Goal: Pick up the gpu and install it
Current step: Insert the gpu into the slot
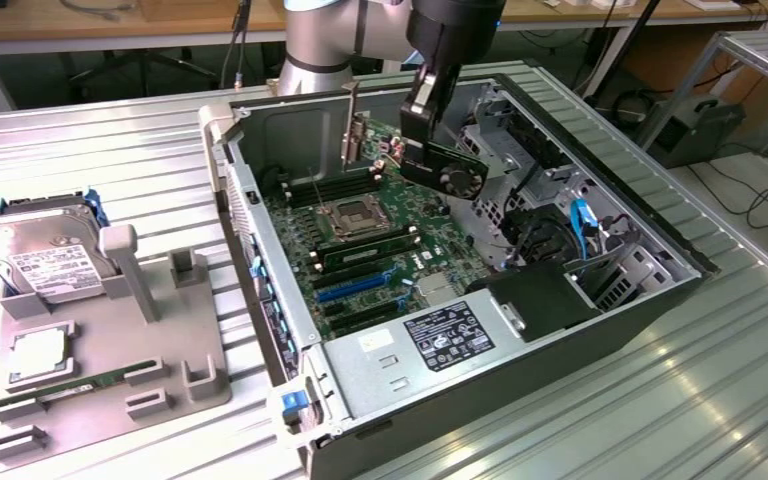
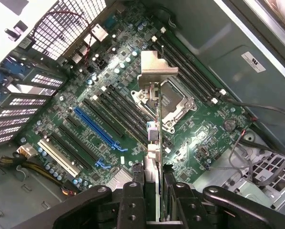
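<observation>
Holding the gpu [image 2: 154, 143] tight, the claw [image 2: 154, 188] hangs over the middle of the motherboard [image 2: 214, 119] inside the open case [image 1: 651, 290]. The card hangs right under the claw. Its long side looks turned away from the blue slot [image 2: 97, 129].

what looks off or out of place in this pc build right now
Nothing looks spilled or broken. The one thing out of place is the gpu: gripped in the jaws, it hangs at a slant above the motherboard inside the open case, seated in no slot.
</observation>
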Robot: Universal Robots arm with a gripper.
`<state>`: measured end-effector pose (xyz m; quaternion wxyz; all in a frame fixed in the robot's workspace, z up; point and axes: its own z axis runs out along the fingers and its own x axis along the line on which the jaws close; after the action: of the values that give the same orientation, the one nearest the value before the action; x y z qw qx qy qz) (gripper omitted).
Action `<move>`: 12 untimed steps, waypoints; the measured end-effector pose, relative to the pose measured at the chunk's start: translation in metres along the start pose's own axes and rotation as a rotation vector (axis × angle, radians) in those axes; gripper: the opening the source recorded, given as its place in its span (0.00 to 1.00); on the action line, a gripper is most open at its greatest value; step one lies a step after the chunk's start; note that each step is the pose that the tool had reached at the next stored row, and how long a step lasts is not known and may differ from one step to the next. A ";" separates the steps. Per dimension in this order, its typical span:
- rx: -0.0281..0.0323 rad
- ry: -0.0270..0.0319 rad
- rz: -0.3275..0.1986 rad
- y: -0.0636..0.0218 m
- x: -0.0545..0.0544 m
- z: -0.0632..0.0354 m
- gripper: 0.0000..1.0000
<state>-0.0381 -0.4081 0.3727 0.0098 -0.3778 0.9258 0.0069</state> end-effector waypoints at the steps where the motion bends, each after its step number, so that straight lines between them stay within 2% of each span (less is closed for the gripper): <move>1: -0.0001 0.0000 -0.002 0.0000 0.000 0.0000 0.27; 12: -0.0007 0.0002 -0.029 0.0000 0.000 0.0000 0.27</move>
<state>-0.0381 -0.4081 0.3727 0.0097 -0.3913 0.9202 0.0071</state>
